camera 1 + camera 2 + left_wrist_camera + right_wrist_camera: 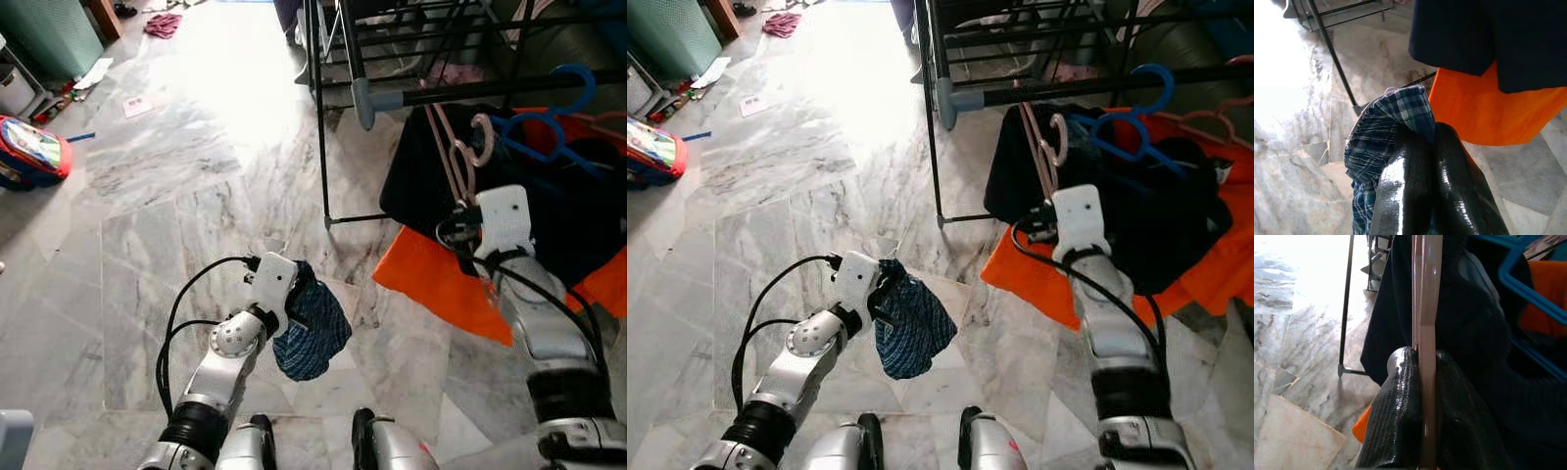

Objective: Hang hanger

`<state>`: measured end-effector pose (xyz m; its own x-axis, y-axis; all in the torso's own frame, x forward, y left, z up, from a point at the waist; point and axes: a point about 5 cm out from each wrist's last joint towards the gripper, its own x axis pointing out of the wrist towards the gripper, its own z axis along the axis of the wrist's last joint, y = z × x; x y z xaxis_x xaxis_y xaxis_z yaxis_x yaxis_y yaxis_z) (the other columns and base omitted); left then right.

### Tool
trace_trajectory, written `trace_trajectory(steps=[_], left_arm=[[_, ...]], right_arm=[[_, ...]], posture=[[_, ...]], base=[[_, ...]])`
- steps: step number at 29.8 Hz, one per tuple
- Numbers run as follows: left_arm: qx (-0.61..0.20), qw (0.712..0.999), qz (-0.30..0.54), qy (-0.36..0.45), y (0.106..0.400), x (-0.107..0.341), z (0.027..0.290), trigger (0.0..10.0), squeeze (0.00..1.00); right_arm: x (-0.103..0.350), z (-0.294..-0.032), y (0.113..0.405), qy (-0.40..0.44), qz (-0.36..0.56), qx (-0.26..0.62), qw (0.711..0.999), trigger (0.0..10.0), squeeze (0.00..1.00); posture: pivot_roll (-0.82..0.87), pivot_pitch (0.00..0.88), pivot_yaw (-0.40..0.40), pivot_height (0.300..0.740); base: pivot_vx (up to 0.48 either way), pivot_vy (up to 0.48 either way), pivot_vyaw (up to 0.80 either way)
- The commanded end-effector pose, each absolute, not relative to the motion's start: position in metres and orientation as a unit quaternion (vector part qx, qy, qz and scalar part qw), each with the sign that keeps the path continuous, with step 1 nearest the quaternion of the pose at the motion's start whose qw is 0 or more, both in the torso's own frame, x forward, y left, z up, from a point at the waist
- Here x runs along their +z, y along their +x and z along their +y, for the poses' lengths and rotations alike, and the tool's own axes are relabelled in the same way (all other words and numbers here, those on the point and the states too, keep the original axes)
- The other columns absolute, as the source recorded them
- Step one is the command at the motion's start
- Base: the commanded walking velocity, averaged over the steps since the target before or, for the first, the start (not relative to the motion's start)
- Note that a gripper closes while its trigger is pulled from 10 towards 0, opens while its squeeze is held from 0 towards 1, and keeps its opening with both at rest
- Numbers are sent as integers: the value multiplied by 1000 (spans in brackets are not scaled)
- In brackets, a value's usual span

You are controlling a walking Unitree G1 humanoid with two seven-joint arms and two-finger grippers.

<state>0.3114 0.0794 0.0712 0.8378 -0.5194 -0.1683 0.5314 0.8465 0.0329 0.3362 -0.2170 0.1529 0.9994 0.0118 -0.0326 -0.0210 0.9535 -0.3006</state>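
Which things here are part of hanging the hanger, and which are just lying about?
For the job:
- pink hanger, clamped in the right pincer
- black rack rail
- blue checked cloth, held by the left pincer

Lying about:
- blue hanger on the rail
- orange cloth
- dark garment
- red cloth on the floor
- colourful bag

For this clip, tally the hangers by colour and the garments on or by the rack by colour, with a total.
Pink hanger, clamped in the right gripper: 1
Pink hanger, in the orange garment: 1
Blue hanger, on the rack bar: 1
Dark navy garment: 1
Orange garment: 1
Blue checked cloth, clamped in the left gripper: 1
Total: 6
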Motion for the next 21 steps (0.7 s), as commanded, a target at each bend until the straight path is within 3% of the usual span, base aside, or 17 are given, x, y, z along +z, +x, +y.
trace_trajectory(steps=[1,2,5,6,8,17,21], left_arm=[[-294,951,80,46,307,66,78,10000,0],[-302,949,80,48,305,65,77,10000,0],[-311,945,83,51,302,62,76,10000,0],[-315,943,87,57,300,58,79,10000,0],[-309,944,92,72,298,51,88,10000,0],[-211,970,85,82,301,46,127,10000,0],[-223,966,92,93,295,39,129,10000,0]], right_arm=[[149,-218,324,-153,19,12,988,2902,0],[144,-218,319,-154,27,14,988,3608,0],[137,-218,311,-156,40,19,987,4392,0],[129,-213,305,-160,52,31,985,8784,0],[112,-201,294,-159,76,64,982,10000,0],[79,-160,276,-128,112,139,976,10000,0],[62,-154,268,-132,130,131,974,10000,0]], posture=[[-193,220,101,740],[-199,225,103,740],[-205,226,105,740],[-207,230,96,740],[-184,215,86,740],[-112,195,90,740],[-92,201,66,740]], base=[[0,0,0],[0,0,0],[0,0,0],[0,0,0],[0,0,0],[0,0,0],[0,0,0]])
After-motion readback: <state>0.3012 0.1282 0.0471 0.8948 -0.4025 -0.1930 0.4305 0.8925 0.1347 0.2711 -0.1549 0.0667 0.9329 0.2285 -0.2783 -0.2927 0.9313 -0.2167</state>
